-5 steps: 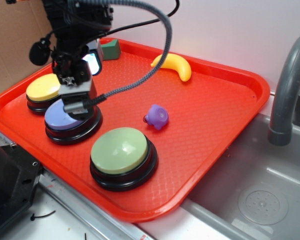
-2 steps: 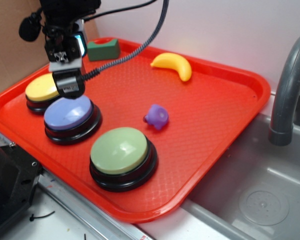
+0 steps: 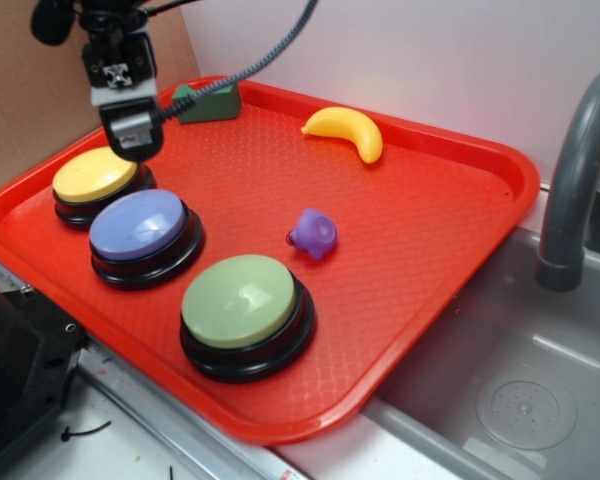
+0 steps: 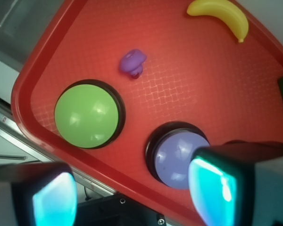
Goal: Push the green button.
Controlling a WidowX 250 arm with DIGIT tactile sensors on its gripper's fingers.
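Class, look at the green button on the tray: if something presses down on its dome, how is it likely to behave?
The green button sits low on a wide black base, so it probably will not tip. Its glossy dome looks smooth, so an off-centre press may slide off. The dimpled tray likely limits skidding.

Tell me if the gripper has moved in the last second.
Yes. The gripper has risen and drawn back from over the purple button to hover high near the tray's edge, farther from the green button.
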